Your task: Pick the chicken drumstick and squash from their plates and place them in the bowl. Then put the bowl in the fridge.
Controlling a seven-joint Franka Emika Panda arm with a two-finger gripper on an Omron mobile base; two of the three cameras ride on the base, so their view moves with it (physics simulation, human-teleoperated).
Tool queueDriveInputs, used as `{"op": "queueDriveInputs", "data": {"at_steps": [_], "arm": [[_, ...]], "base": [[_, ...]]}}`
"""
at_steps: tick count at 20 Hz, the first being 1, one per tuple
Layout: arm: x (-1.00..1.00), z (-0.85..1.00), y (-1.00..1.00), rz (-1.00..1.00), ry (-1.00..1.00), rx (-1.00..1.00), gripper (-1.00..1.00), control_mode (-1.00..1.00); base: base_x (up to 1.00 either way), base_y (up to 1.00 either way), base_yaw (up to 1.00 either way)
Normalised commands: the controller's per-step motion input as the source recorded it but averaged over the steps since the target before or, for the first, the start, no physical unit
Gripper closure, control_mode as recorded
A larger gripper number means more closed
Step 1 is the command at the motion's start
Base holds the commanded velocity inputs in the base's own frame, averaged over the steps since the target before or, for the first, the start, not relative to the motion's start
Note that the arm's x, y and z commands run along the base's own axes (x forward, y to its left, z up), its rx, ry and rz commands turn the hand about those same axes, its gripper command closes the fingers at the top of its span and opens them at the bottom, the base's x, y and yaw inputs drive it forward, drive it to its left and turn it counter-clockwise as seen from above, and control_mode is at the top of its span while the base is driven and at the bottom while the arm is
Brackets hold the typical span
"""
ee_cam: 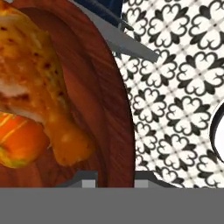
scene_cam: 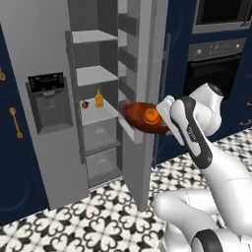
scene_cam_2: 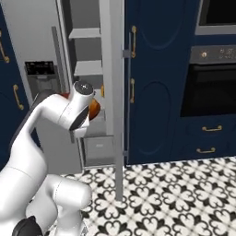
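Observation:
My gripper (scene_cam: 161,119) is shut on the right rim of the dark reddish-brown bowl (scene_cam: 139,118), holding it in the air in front of the open fridge (scene_cam: 49,59), level with its middle shelf (scene_cam: 98,114). The round orange squash (scene_cam: 151,115) lies inside the bowl. In the hand view the bowl's wall (ee_cam: 111,105) curves up from between the fingertips (ee_cam: 83,180), with the chicken drumstick (ee_cam: 39,83) lying over the squash (ee_cam: 19,142). The right base view has an orange patch of the bowl's contents (scene_cam_2: 95,109) behind the arm. The plates are out of view.
The fridge door (scene_cam: 140,74) stands open, its bins right by the bowl; it is edge-on as the door (scene_cam_2: 113,92). A small bottle (scene_cam: 99,100) and a dark round item (scene_cam: 84,104) sit on the middle shelf. A dark wall oven (scene_cam_2: 212,83) is to the right, above the patterned floor tiles (ee_cam: 175,87).

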Motion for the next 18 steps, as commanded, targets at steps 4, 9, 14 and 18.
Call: {"op": "queueDriveInputs", "data": {"at_steps": [4, 9, 14, 18], "arm": [[0.00, 0.00, 0.00, 0.00, 0.00, 0.00, 1.00, 1.00], [0.00, 0.00, 0.00, 0.00, 0.00, 0.00, 1.00, 1.00], [0.00, 0.00, 0.00, 0.00, 0.00, 0.00, 1.00, 1.00], [0.00, 0.00, 0.00, 0.00, 0.00, 0.00, 1.00, 1.00]], "base": [[0.96, 0.94, -0.40], [1.00, 0.45, -0.31], [0.40, 0.34, -0.04], [0.56, 0.17, 0.00]]}}
